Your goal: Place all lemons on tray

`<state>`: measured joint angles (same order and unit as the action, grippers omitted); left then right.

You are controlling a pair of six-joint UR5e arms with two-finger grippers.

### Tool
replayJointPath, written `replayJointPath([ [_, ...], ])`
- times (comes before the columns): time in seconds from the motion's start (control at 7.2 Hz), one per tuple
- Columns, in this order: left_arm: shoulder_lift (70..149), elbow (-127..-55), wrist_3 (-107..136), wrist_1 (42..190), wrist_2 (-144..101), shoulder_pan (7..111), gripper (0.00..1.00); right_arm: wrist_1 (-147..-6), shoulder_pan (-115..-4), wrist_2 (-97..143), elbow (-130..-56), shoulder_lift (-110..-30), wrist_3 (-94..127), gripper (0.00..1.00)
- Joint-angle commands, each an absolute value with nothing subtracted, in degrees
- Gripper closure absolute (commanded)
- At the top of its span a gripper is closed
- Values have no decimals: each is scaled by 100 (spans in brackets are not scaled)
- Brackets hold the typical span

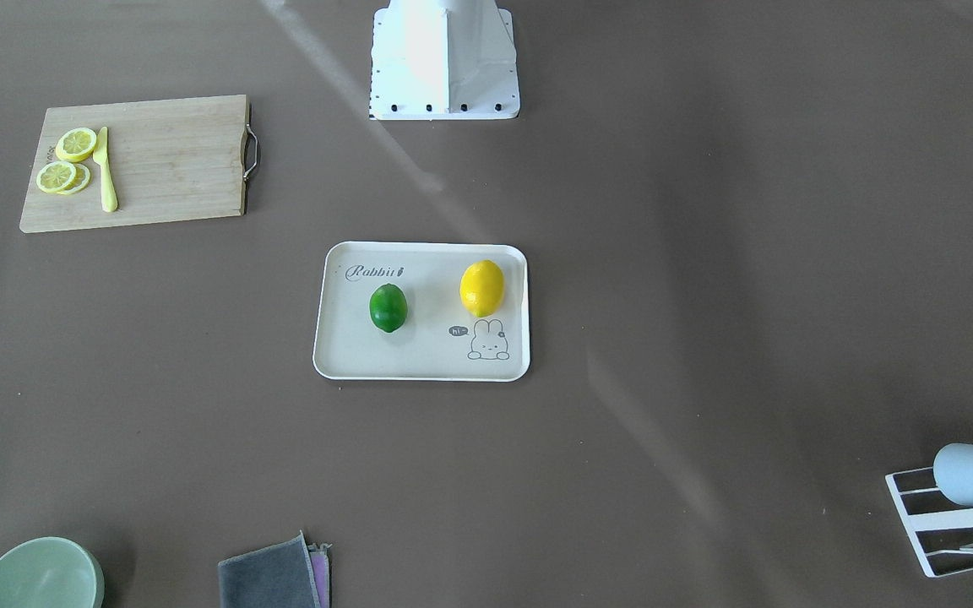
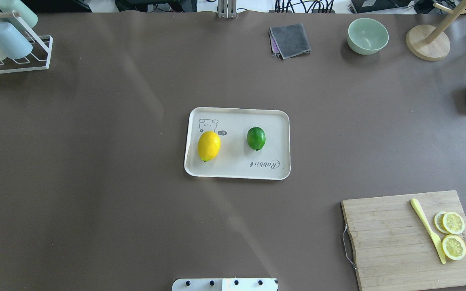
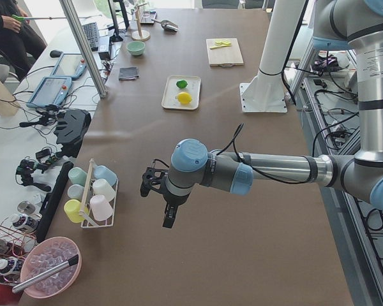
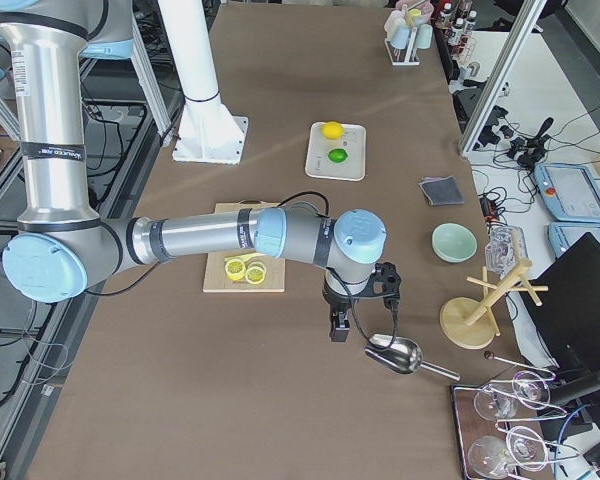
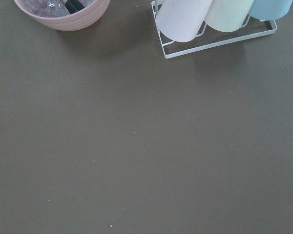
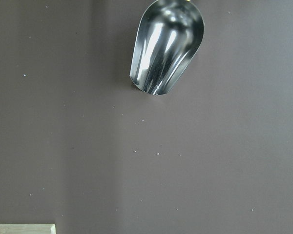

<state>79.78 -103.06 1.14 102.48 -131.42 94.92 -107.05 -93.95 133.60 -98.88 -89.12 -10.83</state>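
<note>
Okay, both lemons sit on tray [image 2: 237, 171]: yellow lemon [image 2: 208, 146] toward tray's left end, green lemon [image 2: 256, 138] nearer tray's middle, the two apart, both inside the rim. Judging by that, task looks done, nothing more to pick. Doing this step well means leaving tray alone: no reach across it and no bump to its rim, since oval fruit could roll. Slices [image 2: 453, 222] on board [image 2: 386, 234], well apart from tray toward my right, don't count, I'd say. My left gripper [image 3: 169, 215] hangs well apart from tray, out past its left end, forearm stretched level, tool pointing down. My right gripper [image 4: 342, 325] likewise hangs well apart from tray, past its right end, forearm level, wrist turned down. Only the side views show them, so I cannot tell whether either pincer is apart or together.
</note>
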Motion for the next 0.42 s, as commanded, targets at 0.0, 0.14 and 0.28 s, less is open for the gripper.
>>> replayJointPath([
  [0.0,8024,-10292,114,10248,-13131,9492,2,-10705,-9396,13359,-9888,-8903,-1081,0],
  [0.14,8024,-10292,114,10239,-13131,9492,2,-10705,-9396,13359,-9888,-8886,-1081,0],
  [0.28,8033,-10292,114,10248,-13131,9492,2,-10705,-9396,13359,-9888,-8877,-1072,0],
])
